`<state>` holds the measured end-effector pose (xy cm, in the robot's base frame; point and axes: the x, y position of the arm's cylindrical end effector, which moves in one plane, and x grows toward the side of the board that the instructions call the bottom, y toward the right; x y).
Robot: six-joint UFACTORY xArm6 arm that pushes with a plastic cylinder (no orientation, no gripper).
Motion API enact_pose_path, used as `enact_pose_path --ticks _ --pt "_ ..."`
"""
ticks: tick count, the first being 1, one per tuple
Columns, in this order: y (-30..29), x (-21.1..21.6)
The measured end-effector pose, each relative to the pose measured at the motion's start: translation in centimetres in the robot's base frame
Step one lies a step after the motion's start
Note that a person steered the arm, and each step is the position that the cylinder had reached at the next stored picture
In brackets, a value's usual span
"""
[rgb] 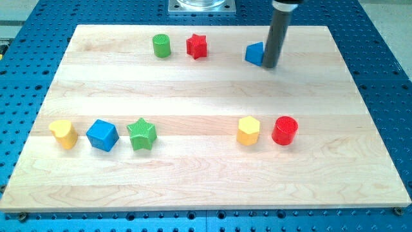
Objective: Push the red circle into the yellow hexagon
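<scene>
While my tip (270, 66) sits beside the blue block (255, 53) near the view's top, with no pincer fitted, the red circle (284, 131) lies well below, just right of the yellow hexagon (248, 131).

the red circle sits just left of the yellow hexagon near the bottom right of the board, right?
Not quite: the camera view shows the red circle just right of the yellow hexagon, not left. The rest holds; they sit close together in the board's lower right area.
</scene>
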<state>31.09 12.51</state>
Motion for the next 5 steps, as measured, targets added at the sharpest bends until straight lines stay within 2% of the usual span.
enact_pose_path --ticks 1,2,4,5 --pt "-2.3 -1.3" --pt "0.7 1.5" --pt "6.0 15.8" --pt "3.2 19.7"
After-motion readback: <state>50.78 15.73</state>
